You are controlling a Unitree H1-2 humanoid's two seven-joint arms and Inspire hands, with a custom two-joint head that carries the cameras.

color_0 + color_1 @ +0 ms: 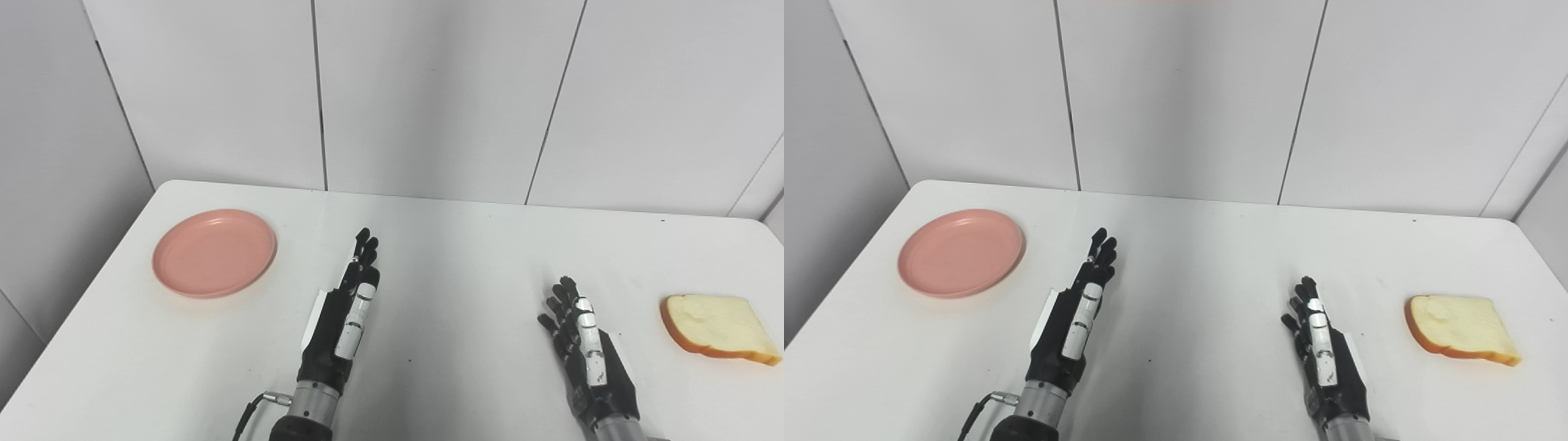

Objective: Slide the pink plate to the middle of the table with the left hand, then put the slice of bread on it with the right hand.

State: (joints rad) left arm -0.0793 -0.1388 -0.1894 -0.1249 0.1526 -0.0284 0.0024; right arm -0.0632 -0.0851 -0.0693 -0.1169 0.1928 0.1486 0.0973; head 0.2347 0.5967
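A pink plate (214, 252) is sitting toward the far left corner of the white bench (441, 245), well apart from the slice of bread (719, 329) that is lying flat near the right edge. Between them, both arms are reaching in from the near edge. The left robot hand (345, 318) is stretching forward over the bench just right of the plate, its fingers (365, 245) straight and held close together, gripping nothing and not touching the plate. The right robot hand (582, 343) is hovering near the near edge, left of the bread and clear of it, its fingers (560, 300) loosely spread and empty. A black cable (248, 416) is looping from the left wrist. Grey wall panels (429, 92) are standing behind the far edge.
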